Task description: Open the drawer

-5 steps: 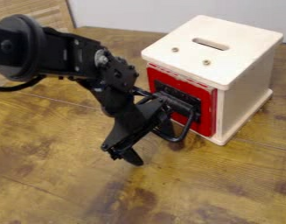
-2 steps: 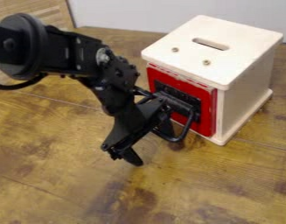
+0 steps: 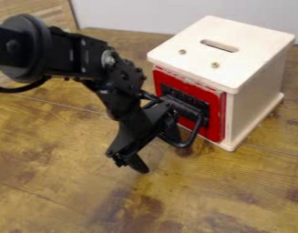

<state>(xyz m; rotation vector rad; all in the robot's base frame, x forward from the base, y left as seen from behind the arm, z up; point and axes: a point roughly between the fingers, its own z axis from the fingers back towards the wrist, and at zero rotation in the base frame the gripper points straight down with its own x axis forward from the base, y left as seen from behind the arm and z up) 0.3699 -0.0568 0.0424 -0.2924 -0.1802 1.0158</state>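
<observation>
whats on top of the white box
The white box has a slot and two small dark screws on its top; nothing rests there. The inside is hidden.

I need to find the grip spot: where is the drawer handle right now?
The handle juts from the red drawer on the white box's left front, centre-right of view, with the tool at it.

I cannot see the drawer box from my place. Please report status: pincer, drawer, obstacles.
Pincer at the black handle, grip state unclear. Red drawer in the white box looks barely out, if at all. Nothing blocking in front on the wooden table.
</observation>
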